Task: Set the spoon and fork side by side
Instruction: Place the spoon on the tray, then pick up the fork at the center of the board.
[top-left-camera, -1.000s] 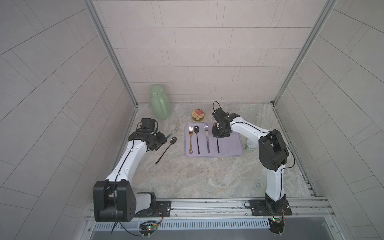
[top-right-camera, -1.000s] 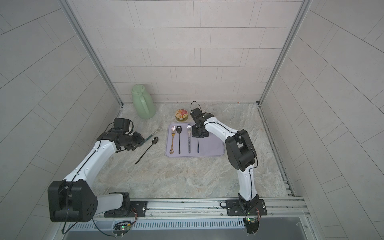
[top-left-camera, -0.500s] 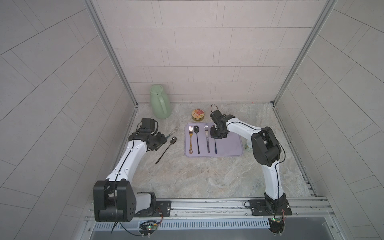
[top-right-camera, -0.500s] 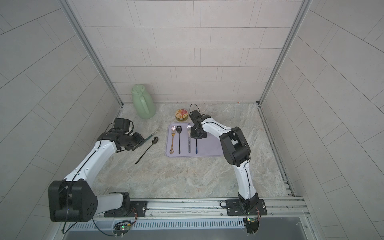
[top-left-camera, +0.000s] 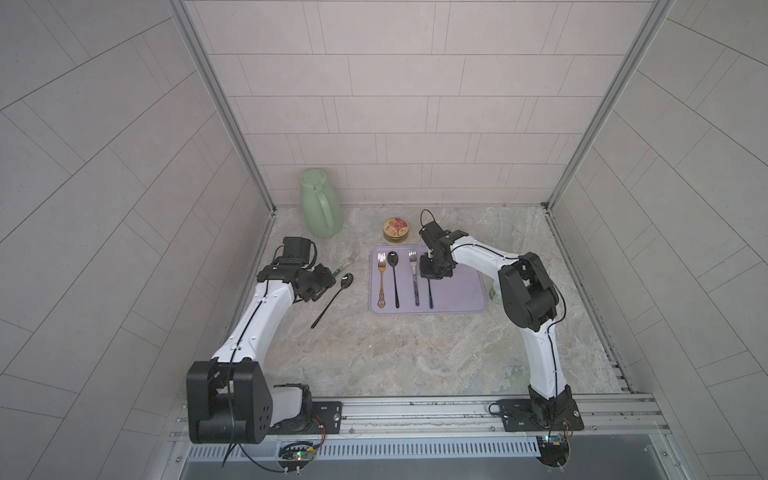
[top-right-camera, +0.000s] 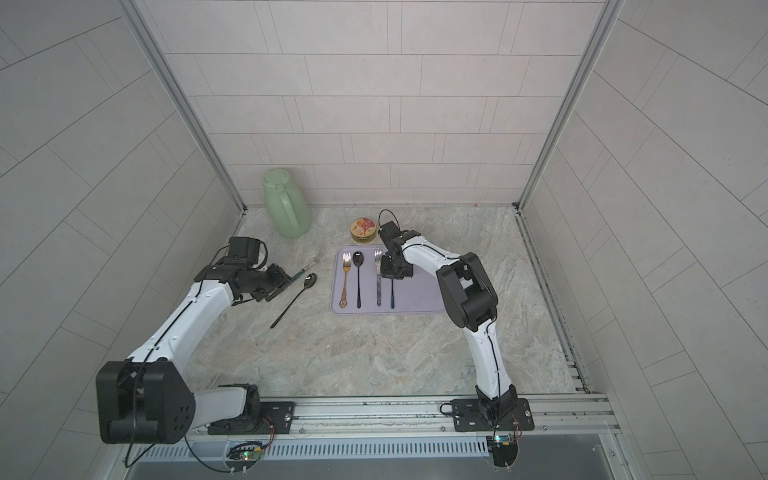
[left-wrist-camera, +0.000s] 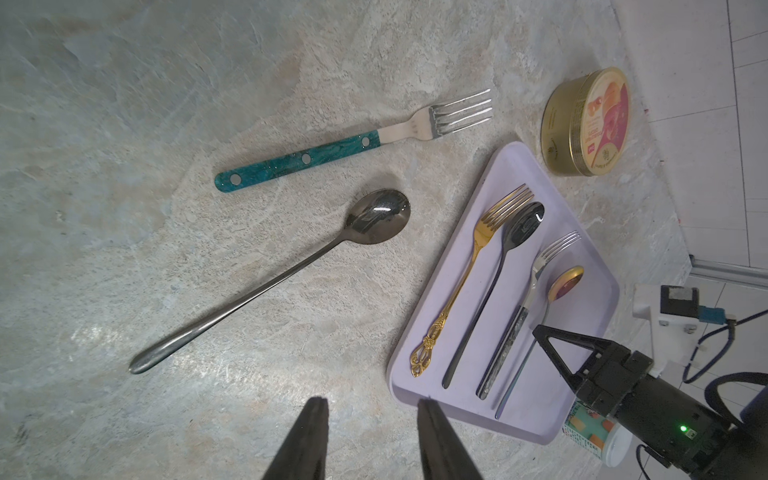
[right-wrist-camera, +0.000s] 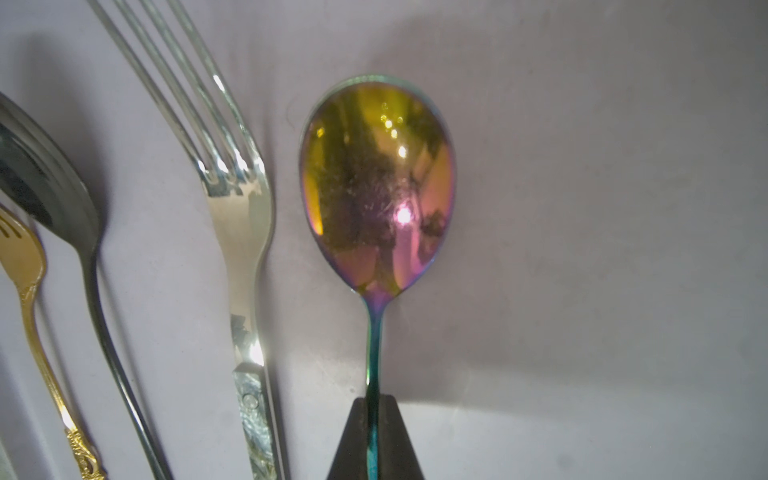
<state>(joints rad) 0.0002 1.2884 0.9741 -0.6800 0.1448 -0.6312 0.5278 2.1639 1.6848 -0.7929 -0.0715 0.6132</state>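
Observation:
On the lilac tray (top-left-camera: 461, 295), my right gripper (right-wrist-camera: 372, 401) is shut on the thin handle of an iridescent spoon (right-wrist-camera: 376, 187). The spoon lies flat, parallel to a silver fork (right-wrist-camera: 241, 216) with a marbled handle, with a narrow gap between them. In both top views the right gripper (top-left-camera: 432, 272) covers the spoon's bowl and only the handle (top-right-camera: 392, 295) shows. My left gripper (left-wrist-camera: 368, 403) is open and empty, well above the table. It is near a long dark spoon (left-wrist-camera: 291, 266) and a teal-handled fork (left-wrist-camera: 332, 151).
A gold fork (top-left-camera: 380, 278) and a black spoon (top-left-camera: 394, 278) lie on the tray's left part. A green jug (top-left-camera: 320, 208) and a round tin (top-left-camera: 396, 229) stand at the back. A small patterned cup (left-wrist-camera: 594, 432) sits by the tray's right edge.
My right gripper slid a little to the left with the iridescent spoon, bringing it closer to the silver fork. The left arm has stayed still.

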